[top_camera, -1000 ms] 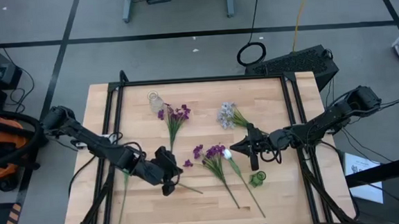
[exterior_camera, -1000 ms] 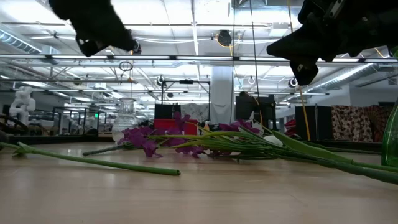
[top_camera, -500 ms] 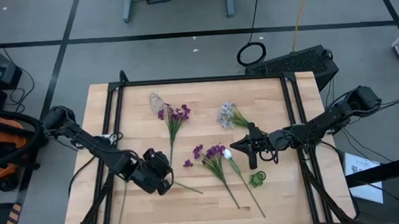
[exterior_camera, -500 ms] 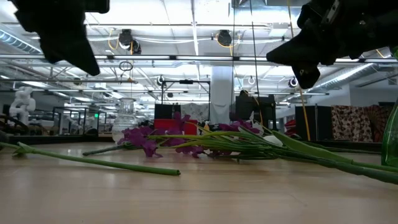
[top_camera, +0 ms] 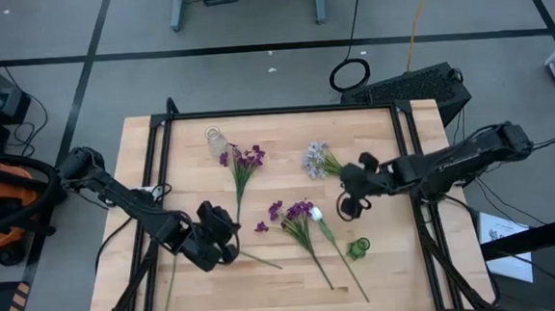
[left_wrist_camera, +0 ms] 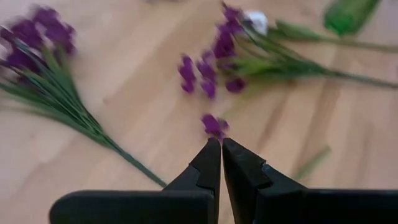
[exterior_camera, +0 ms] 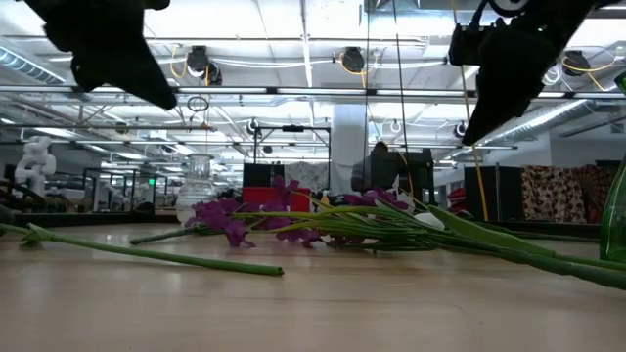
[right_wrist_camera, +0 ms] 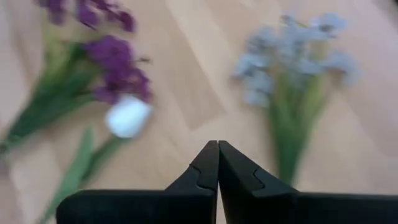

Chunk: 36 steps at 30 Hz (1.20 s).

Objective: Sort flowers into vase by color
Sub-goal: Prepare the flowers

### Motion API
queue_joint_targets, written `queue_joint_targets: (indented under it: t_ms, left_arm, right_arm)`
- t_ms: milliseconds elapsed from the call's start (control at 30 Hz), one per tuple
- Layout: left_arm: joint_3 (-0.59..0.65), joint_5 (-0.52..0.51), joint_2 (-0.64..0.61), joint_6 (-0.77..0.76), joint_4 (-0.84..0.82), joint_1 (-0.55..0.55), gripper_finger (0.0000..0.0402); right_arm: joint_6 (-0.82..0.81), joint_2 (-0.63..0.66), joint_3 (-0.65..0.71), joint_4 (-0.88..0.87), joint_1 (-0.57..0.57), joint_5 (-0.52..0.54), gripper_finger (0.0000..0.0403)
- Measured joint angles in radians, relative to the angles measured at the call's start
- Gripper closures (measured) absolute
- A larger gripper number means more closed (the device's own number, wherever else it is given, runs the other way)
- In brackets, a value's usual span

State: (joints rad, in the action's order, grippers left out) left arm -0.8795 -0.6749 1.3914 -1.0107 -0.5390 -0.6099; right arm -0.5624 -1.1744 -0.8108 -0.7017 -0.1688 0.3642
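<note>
Nearest edge of table point(top_camera: 382, 284): small green vase point(top_camera: 359, 249) standing beside the long stems, empty; no flower is in it yet. A bare green stalk point(exterior_camera: 147, 254) lies loose near the front left.

Left gripper point(top_camera: 227, 247) hovers low over the front-left area, jaws clenched together with nothing between them. Its wrist view looks straight at a stray purple floret point(left_wrist_camera: 214, 124), likely its next pick.

Middle: purple cluster point(top_camera: 289, 213) and white bud point(top_camera: 315, 212) lie side by side, stalks trailing toward the front. They would need separating before colour sorting.

Right gripper point(top_camera: 346, 207) hangs just right of that pair, fingers pressed closed and empty, seemingly lining up between the white bud and the grey-blue cluster point(top_camera: 316, 159) beyond it.

Far side: second purple bunch point(top_camera: 245, 159), heads toward the clear glass vase point(top_camera: 217, 138) at the back, also apparently empty.
</note>
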Motion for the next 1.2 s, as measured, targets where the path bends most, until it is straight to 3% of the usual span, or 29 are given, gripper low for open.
queue_joint_targets:
  t_ms: [233, 500, 967, 1200]
  left_arm:
    - [0.000, -0.110, 0.000, 0.005, 0.000, 0.046, 0.0378]
    - [0.000, -0.126, 0.000, 0.031, 0.008, 0.086, 0.0378]
    - [0.000, -0.126, 0.002, 0.051, 0.018, 0.087, 0.0378]
    - [0.001, -0.122, 0.045, 0.055, 0.058, 0.087, 0.0378]
  right_arm:
    - [0.117, -0.003, -0.027, -0.099, 0.179, -0.142, 0.0367]
    - [0.200, -0.084, -0.027, -0.104, 0.365, -0.245, 0.0282]
    - [0.366, -0.282, -0.027, -0.007, 0.403, -0.236, 0.0106]
    - [0.497, -0.338, -0.027, 0.004, 0.432, -0.207, 0.0061]
